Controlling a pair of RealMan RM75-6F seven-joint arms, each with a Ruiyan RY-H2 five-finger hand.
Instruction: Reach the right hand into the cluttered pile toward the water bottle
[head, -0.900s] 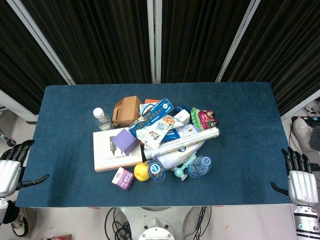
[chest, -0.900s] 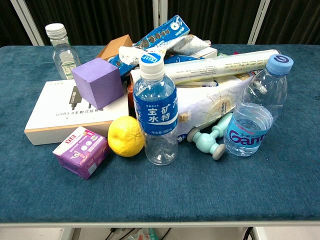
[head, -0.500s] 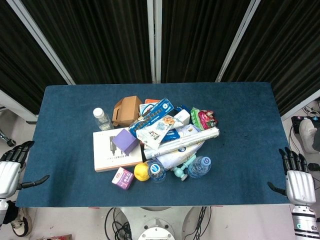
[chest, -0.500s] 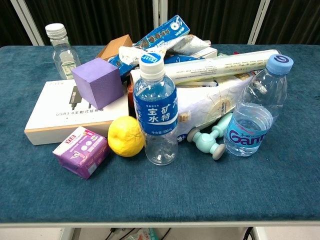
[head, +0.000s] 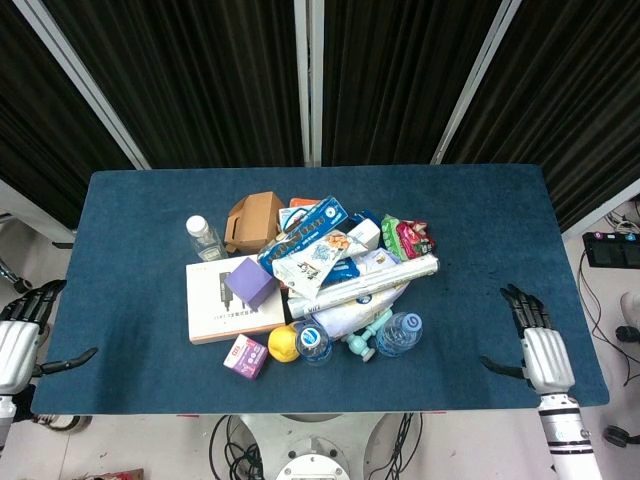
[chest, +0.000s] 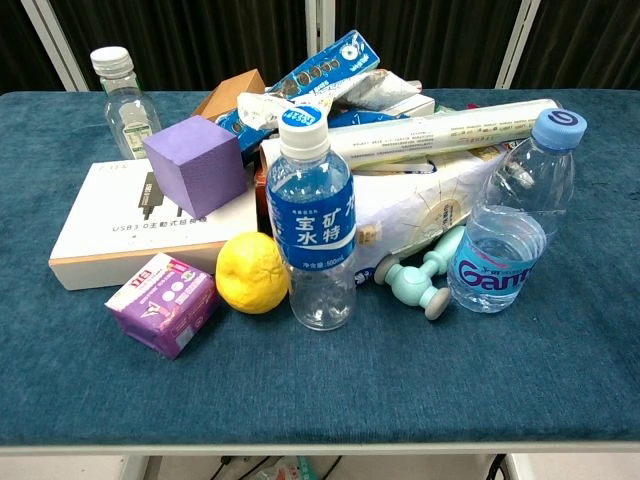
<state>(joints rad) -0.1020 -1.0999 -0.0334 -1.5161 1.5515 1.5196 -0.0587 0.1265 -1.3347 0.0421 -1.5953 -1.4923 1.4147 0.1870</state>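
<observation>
Two water bottles stand at the pile's near edge: one with a blue label and white cap (chest: 314, 225) (head: 313, 342), one with a blue cap (chest: 515, 225) (head: 400, 332) to its right. A third small clear bottle (chest: 120, 100) (head: 203, 236) stands at the pile's far left. My right hand (head: 535, 345) hovers over the table's near right part, fingers spread, holding nothing, well right of the blue-capped bottle. My left hand (head: 22, 335) stays off the table's left edge, fingers apart and empty. Neither hand shows in the chest view.
The pile holds a purple cube (chest: 195, 163), a white flat box (chest: 130, 235), a lemon (chest: 252, 272), a purple packet (chest: 165, 303), a mint dumbbell toy (chest: 415, 280), a long white roll (chest: 450, 128), a brown carton (head: 253, 220) and snack bags (head: 408, 237).
My right hand has moved from beyond the table's right edge inward over the blue cloth, toward the pile. The left hand and the pile have not moved.
</observation>
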